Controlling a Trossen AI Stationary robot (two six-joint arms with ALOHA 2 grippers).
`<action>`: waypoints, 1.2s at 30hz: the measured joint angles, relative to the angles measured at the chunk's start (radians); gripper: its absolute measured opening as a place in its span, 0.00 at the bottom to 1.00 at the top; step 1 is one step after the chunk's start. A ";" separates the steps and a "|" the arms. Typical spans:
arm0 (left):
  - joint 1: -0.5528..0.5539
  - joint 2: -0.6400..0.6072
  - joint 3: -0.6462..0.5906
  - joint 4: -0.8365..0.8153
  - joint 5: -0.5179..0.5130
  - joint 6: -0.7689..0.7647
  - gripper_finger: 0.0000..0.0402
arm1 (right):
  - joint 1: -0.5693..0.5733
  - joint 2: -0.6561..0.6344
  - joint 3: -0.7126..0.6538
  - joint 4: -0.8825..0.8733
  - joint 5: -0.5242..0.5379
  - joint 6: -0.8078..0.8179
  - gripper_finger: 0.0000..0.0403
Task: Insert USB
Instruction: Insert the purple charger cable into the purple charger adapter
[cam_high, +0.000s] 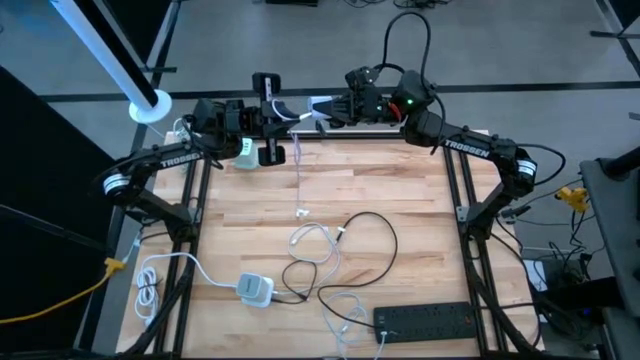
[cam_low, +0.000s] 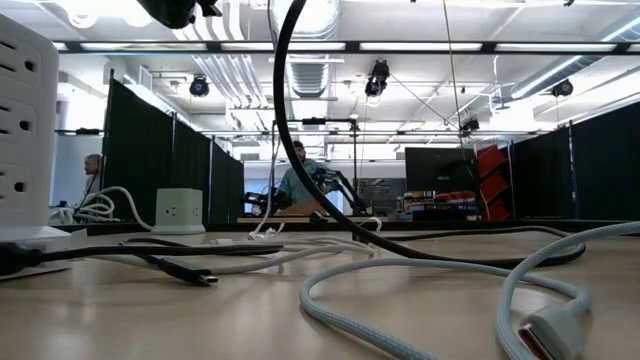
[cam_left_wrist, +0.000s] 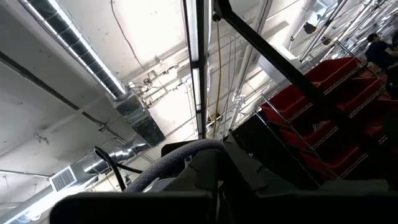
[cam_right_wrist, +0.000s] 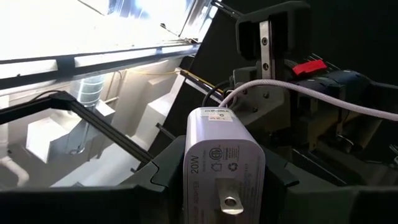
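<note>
Right jaws (cam_right_wrist: 224, 186) pinched a white charger (cam_right_wrist: 222, 158); left jaws (cam_high: 268, 118) pinched the cable (cam_right_wrist: 311, 93) plugged into it.

Robotics lab or industrial test hall, not a home. Low view: open ceiling with exposed silver ducts (cam_low: 318, 22) and pipes, strip lights, ceiling-hung cameras or lamps (cam_low: 377, 78) at 12 o'clock. Black partition curtains (cam_low: 150, 150) divide bays at 9 and 3 o'clock. A seated person (cam_low: 300, 180) at a far workstation at centre, another person (cam_low: 92, 175) at 9 o'clock, a monitor (cam_low: 440, 168) and red shelving (cam_low: 492, 180) toward 2 o'clock. Left wrist view shows ductwork (cam_left_wrist: 134, 112), conduit and red racks (cam_left_wrist: 323, 124). High view: butcher-block table (cam_high: 400, 180) in a black metal frame (cam_high: 190, 200) on grey concrete floor (cam_high: 520, 60), cables trailing at 3 o'clock.
</note>
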 joint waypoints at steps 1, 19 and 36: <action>0.000 0.000 0.000 -0.001 0.000 0.000 0.00 | 0.000 0.000 0.000 -0.001 0.000 0.000 0.28; 0.004 0.000 0.000 0.003 0.004 0.015 0.00 | 0.001 -0.001 0.000 -0.002 -0.061 0.006 0.28; 0.009 0.005 0.000 -0.016 0.027 0.013 0.00 | 0.018 -0.003 0.000 -0.007 -0.075 0.025 0.28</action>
